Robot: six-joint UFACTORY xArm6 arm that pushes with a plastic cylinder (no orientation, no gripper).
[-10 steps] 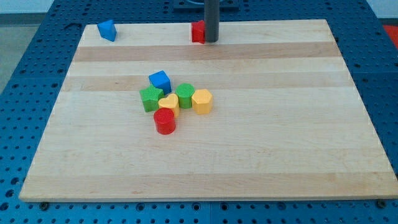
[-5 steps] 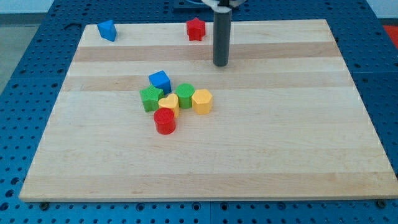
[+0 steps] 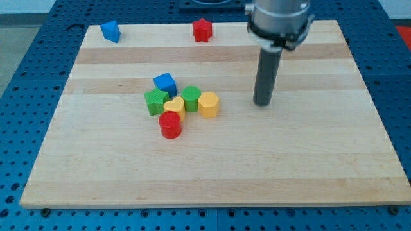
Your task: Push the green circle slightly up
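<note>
The green circle [image 3: 191,98] sits in a tight cluster left of the board's middle. It touches the yellow heart [image 3: 174,106] at its lower left and the yellow hexagon [image 3: 209,104] at its right. The blue cube [image 3: 165,83] is at its upper left, a second green block [image 3: 155,101] is at the cluster's left, and the red cylinder [image 3: 170,124] is below. My tip [image 3: 261,102] rests on the board to the right of the cluster, clear of the yellow hexagon and well right of the green circle.
A blue block [image 3: 110,31] lies near the board's top left corner. A red star-like block [image 3: 202,29] lies at the top edge, middle. The wooden board [image 3: 308,160] lies on a blue perforated table.
My tip has moved from beside the red block at the top edge down and to the right, to a spot level with the cluster. Only the red block has moved.
</note>
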